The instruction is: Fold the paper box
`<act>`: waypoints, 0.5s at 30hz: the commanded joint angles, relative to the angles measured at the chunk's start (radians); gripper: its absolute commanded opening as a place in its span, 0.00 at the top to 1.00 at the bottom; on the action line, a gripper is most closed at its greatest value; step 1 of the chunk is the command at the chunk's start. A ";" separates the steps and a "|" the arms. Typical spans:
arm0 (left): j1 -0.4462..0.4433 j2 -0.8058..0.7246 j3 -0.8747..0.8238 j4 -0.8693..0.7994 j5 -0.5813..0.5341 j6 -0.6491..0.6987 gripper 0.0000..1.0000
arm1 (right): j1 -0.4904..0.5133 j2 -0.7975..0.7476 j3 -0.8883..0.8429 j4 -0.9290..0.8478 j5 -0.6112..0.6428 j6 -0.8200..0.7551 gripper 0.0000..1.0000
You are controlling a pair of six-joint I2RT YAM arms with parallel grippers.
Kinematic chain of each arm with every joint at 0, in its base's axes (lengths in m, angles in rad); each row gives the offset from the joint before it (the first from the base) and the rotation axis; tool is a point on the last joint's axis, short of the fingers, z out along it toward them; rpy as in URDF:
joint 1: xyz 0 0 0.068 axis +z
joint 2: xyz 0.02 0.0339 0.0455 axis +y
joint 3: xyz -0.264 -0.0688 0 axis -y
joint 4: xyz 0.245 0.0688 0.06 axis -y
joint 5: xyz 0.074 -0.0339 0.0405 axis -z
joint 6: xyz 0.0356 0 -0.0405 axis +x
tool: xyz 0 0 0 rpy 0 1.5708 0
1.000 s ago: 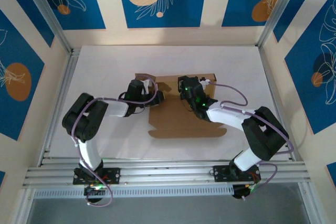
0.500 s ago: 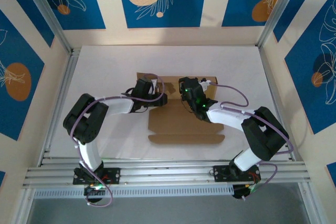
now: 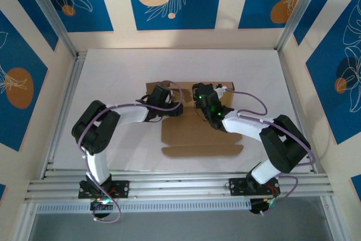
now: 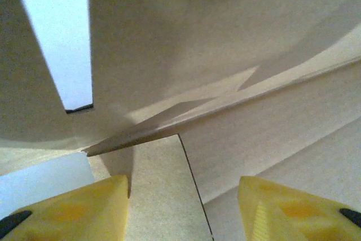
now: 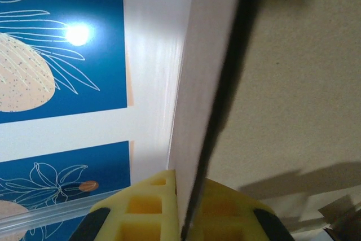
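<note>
Top external view: a plain brown, die-cut cardboard paper box (image 3: 197, 136) lies in the middle of the matte white table (image 3: 113, 71). Its flat base panel is spread toward the arms. A narrow creased strip is folded along the near edge, and a back wall stands along the far edge. The left gripper (image 3: 175, 109), black and boxy, reaches in over the left end of the base, close to that wall. The right gripper (image 3: 198, 91) sits at the wall's top edge, right of centre.

Left wrist view: the left gripper (image 4: 180, 213) has its jaws partly apart. Its two yellow, foam-like pads (image 4: 73, 210) stand on either side of a bare stretch of the paper box (image 4: 237, 55), with nothing pinched between them. The board is dull and fibrous. A straight cut line and a raised, sharp-edged flap cross it diagonally, and a slot shows the white table through it.

Right wrist view: the right gripper (image 5: 189, 215) has its jaws closed on a thin upright edge of the paper box (image 5: 265, 94). Its yellow pads have square open cells and press the sheet from both sides. A glossy blue wall panel with pale leaf prints (image 5: 62, 66) stands behind.
</note>
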 commanded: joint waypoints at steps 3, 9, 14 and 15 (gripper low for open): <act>-0.012 -0.155 -0.023 0.051 0.093 0.077 0.43 | 0.011 -0.016 -0.043 -0.190 -0.262 -0.107 1.00; 0.020 -0.332 -0.076 -0.010 0.041 0.143 0.39 | -0.043 -0.037 -0.053 -0.195 -0.309 -0.143 1.00; 0.057 -0.462 -0.073 -0.108 0.024 0.186 0.38 | -0.075 -0.045 -0.052 -0.195 -0.343 -0.174 1.00; 0.064 -0.483 -0.067 -0.129 0.026 0.196 0.38 | -0.083 -0.044 -0.053 -0.194 -0.351 -0.175 1.00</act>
